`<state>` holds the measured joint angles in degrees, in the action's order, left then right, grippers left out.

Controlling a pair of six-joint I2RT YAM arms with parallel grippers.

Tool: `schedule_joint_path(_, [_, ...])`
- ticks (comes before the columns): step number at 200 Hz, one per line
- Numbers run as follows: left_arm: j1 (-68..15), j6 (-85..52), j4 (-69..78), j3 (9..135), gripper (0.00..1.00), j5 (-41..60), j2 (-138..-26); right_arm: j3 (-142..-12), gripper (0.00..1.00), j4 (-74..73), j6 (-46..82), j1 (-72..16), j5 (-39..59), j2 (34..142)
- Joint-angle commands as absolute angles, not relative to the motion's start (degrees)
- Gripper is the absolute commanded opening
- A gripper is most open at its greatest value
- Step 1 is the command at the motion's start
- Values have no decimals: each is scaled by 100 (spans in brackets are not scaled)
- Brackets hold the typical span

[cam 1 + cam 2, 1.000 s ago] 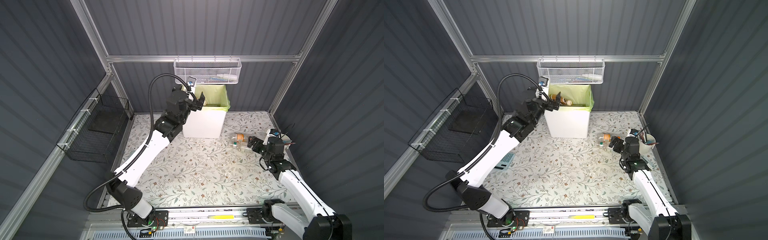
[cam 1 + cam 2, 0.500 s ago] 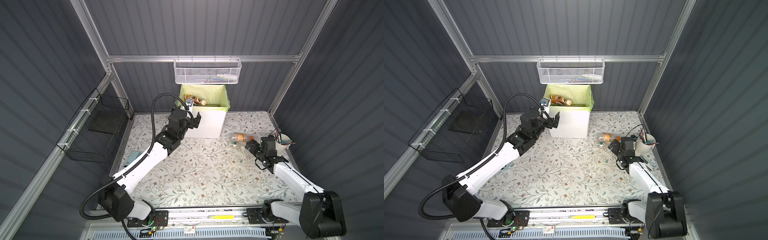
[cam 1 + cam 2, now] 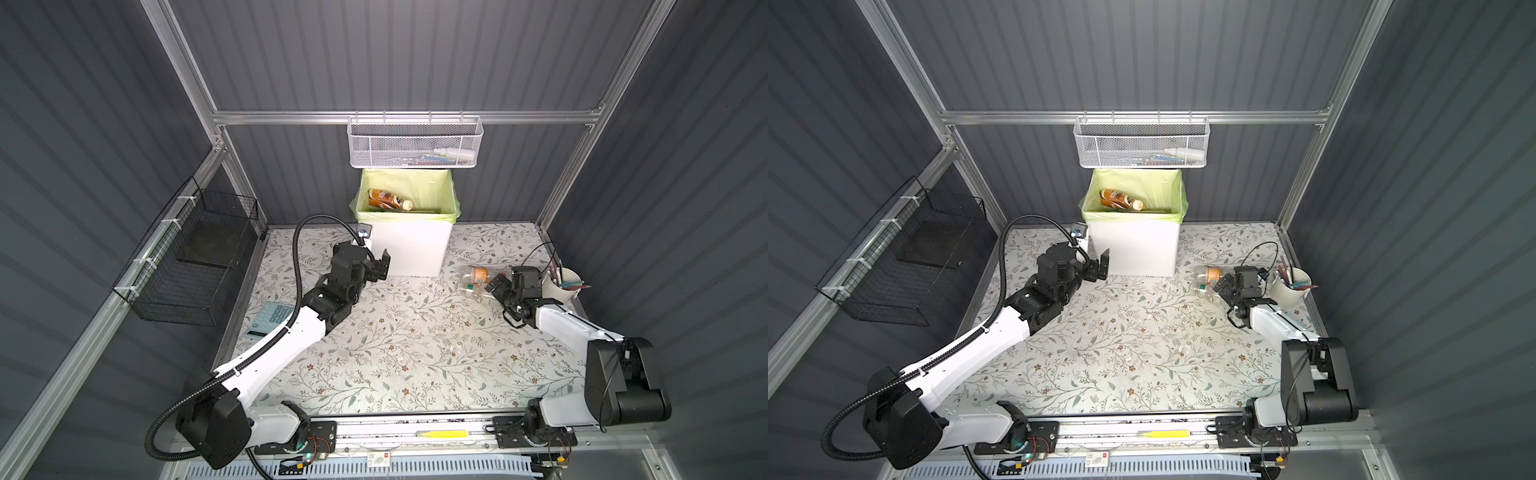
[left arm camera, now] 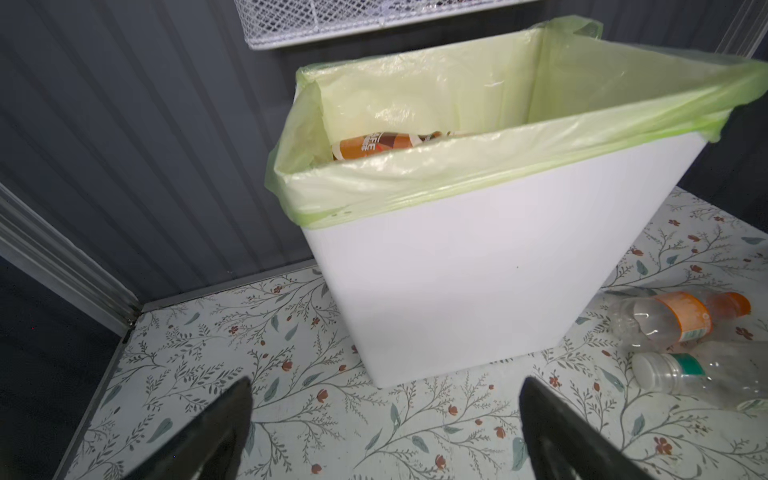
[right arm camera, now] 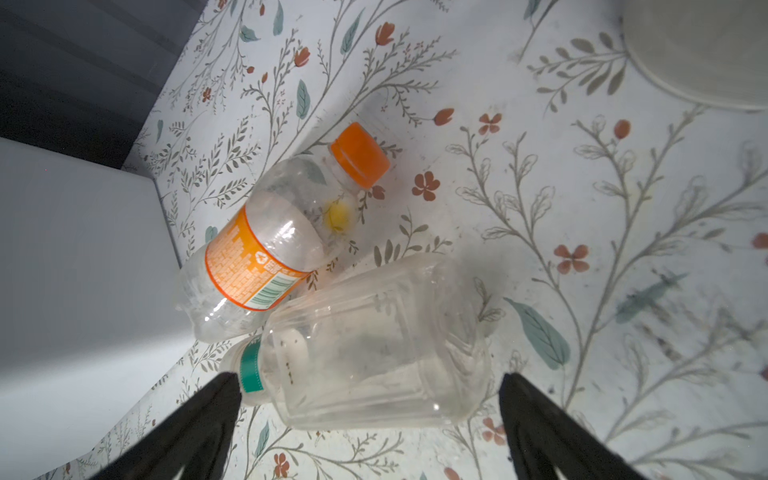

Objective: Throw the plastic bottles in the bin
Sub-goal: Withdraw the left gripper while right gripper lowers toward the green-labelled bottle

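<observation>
Both top views are evenly lit from overhead, with soft shadows on the desk (image 3: 415, 353). Wrist views bend straight lines at the edges; the right wrist view blurs the cup (image 5: 706, 50).

Left wrist view: brown-labelled bottle (image 4: 374, 147), lower half hidden behind the lined rim of the bin (image 4: 478, 270); green-banded bottle (image 4: 715, 382), base cut by the frame edge. In a top view: mesh basket (image 3: 415, 145), contents too small to identify.
</observation>
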<state>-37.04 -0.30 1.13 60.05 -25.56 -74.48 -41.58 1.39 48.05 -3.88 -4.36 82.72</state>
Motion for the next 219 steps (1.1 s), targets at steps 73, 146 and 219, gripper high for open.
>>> schedule_joint_path(73, [-3686, -264, 0, 5876, 100, -2675, -7534, -4349, 95, 201, 4271, -343, -240, 8695])
schedule_joint_path(146, [-3691, -280, -25, 5907, 100, -2637, -7643, -3728, 80, 87, 4137, -359, 759, 8223])
schedule_joint_path(219, [-3691, -332, -52, 5941, 100, -2569, -7734, -3801, 92, 926, 3805, -496, 333, 7193])
